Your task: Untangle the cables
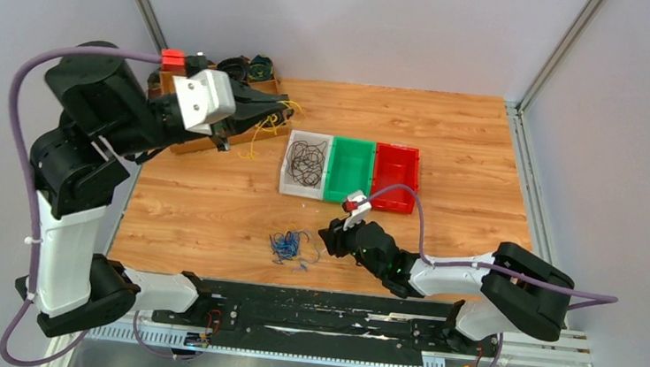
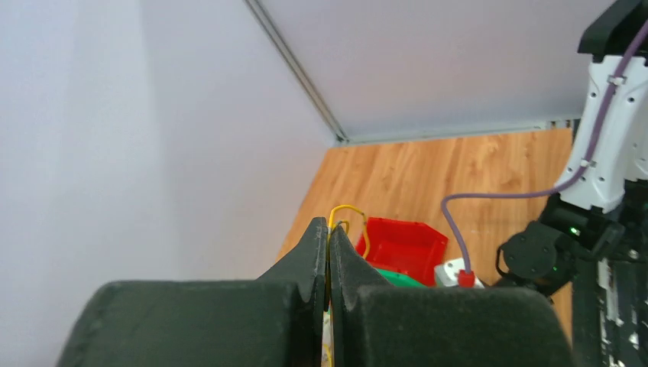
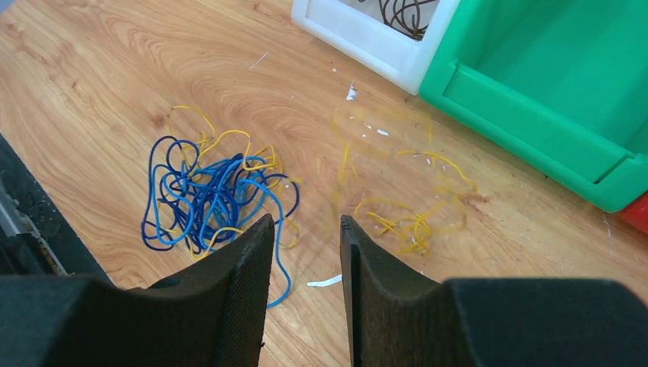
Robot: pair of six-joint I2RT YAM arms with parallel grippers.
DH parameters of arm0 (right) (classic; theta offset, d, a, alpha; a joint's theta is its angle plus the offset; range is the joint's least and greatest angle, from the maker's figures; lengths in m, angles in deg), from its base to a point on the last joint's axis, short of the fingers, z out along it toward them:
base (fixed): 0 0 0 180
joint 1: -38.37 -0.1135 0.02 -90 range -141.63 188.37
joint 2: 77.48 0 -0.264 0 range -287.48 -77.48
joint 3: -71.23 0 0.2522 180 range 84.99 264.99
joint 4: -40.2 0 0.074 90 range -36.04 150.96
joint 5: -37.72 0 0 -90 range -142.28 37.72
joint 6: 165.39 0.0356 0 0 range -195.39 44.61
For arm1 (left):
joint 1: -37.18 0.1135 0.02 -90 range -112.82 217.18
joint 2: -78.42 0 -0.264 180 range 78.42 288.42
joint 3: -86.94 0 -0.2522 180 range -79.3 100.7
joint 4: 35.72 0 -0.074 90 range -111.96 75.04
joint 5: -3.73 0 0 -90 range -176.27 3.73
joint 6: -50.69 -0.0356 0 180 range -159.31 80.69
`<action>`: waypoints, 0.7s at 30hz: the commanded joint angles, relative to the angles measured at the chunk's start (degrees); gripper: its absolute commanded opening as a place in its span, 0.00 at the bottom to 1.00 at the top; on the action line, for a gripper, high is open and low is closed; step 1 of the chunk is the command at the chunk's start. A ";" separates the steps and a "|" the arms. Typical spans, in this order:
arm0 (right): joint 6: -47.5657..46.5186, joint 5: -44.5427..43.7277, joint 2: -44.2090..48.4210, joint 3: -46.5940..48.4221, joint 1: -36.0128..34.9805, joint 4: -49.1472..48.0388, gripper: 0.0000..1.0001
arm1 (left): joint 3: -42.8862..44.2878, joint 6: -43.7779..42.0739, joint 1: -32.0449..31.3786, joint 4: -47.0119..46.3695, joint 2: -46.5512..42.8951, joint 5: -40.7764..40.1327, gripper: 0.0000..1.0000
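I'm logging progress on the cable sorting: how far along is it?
Done: black cables lie in the white bin. In hand: the left tool is shut on a yellow cable, raised; the right tool hangs open. Remaining: the blue tangle with yellow strands through it; green bin and red bin are empty.

table (image 1: 450,132) | wood | on it: bins (image 1: 350,170), divided tray (image 1: 196,145), cables (image 1: 288,245)

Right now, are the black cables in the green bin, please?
No, the black cables lie in the white bin; the green bin is bare.
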 commanded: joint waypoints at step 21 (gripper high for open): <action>-10.22 4.57 25.51 13.29 -0.52 25.97 0.63 | -12.00 -0.46 -0.25 -6.81 -6.33 -3.68 0.01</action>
